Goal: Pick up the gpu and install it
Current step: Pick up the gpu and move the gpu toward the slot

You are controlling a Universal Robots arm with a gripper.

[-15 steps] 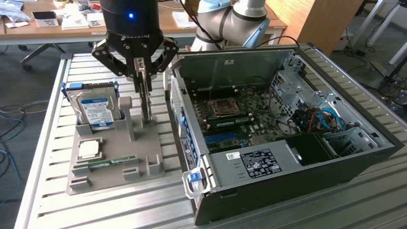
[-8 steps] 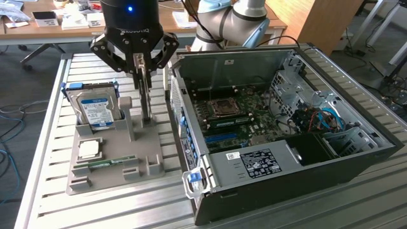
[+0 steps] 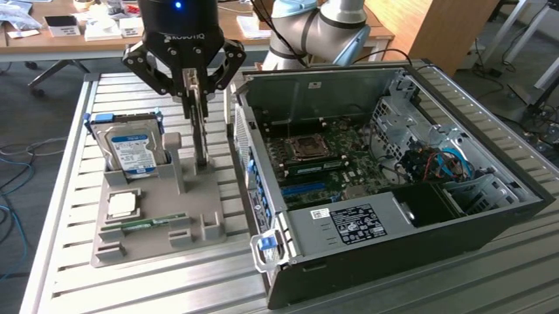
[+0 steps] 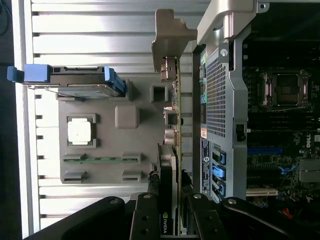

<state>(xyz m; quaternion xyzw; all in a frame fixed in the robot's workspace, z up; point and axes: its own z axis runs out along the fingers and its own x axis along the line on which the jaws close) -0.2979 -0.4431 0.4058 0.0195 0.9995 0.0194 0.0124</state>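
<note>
Arm (image 3: 307, 26) is bent over from behind the grey fixture (image 3: 162, 239), with my wrist pointing straight down above the fixture's edge on the exterior view's right. My fingers (image 4: 146, 220) are partly closed and pinch the gpu (image 3: 201, 134) on its two flat faces, at its upper end. The card is upright and edge-on in the exterior view, and its lower end is down at the fixture's raised post. I can't tell whether it's clear of the slot or seated in it. In the wrist view the black shroud sits between my fingers and the silver bracket (image 4: 172, 35) is at the far end of the card. Also on the fixture: hard drive (image 3: 131, 154) in a blue carrier, upright at the back corner on the exterior view's left. The processor chip (image 3: 122, 204) lies flat in front of it, and the green memory stick (image 3: 144, 223) stands on its long edge nearer the fixture's front edge. The fixture sits on the slatted metal counter (image 3: 61, 281). The open computer case (image 3: 489, 219) lies on its side just beside the fixture, on the exterior view's right, with the motherboard (image 3: 341, 163) facing up. The case's perforated wall (image 4: 220, 100) runs close alongside the card and is the nearest obstruction. The hard drive is well apart from my fingers.
</note>
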